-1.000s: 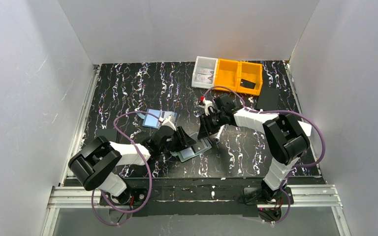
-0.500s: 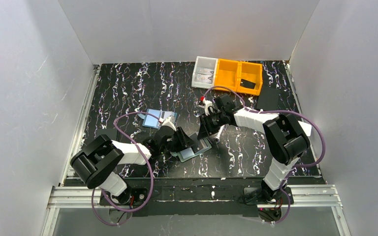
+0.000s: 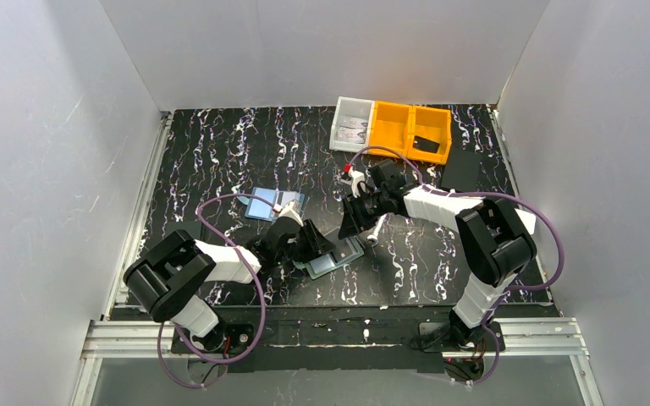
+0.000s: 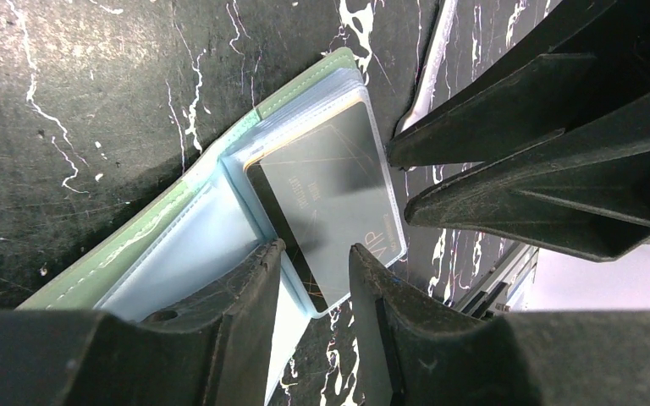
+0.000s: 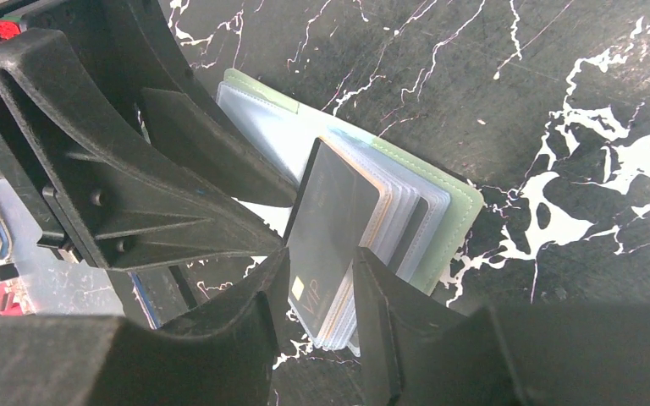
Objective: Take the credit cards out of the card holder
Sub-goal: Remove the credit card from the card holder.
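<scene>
Claws first: our left gripper (image 4: 313, 271) sits half-open, tips down on the card holder (image 4: 135, 243) (it lies spread open on the table (image 4: 68, 110)). The right gripper (image 5: 320, 279) straddles the black credit card (image 4: 330, 194) at its end; we can't tell if it's pinching.

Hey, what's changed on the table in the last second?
Barely anything: the left arm's elbow crept slightly right, toward the card holder. Nothing was visibly grabbed or released. The left claw and right claw stay at the open holder, over its black card; blue rectangle and orange bins unmoved.
</scene>
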